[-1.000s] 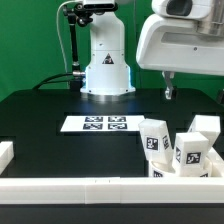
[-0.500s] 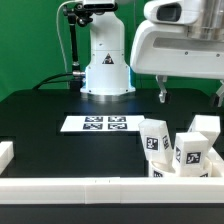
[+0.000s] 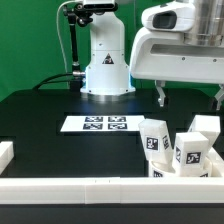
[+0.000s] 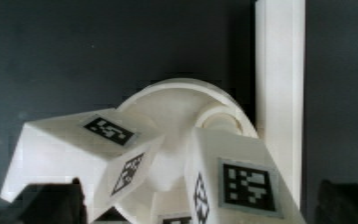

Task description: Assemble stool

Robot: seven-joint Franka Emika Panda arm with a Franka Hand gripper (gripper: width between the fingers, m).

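Several white blocky stool legs with black-and-white tags stand bunched at the front of the exterior view's right: one (image 3: 155,135), another (image 3: 191,151) and a third (image 3: 206,126). In the wrist view the legs (image 4: 238,170) stand close below the camera, with the round white seat (image 4: 185,100) lying partly hidden behind them. My gripper (image 3: 192,94) hangs above the legs, open and empty, with its fingers (image 3: 163,94) spread wide. In the wrist view the gripper (image 4: 194,212) shows only dark fingertips (image 4: 51,205) at the picture's corners, either side of the legs.
The marker board (image 3: 97,124) lies flat mid-table before the robot base (image 3: 105,70). A long white border rail (image 3: 100,190) runs along the front edge, with a short one (image 3: 6,153) on the exterior view's left. Another rail (image 4: 279,80) runs beside the seat.
The arm's hand has shifted a little toward the exterior view's left above the legs. The legs and the marker board have not moved.
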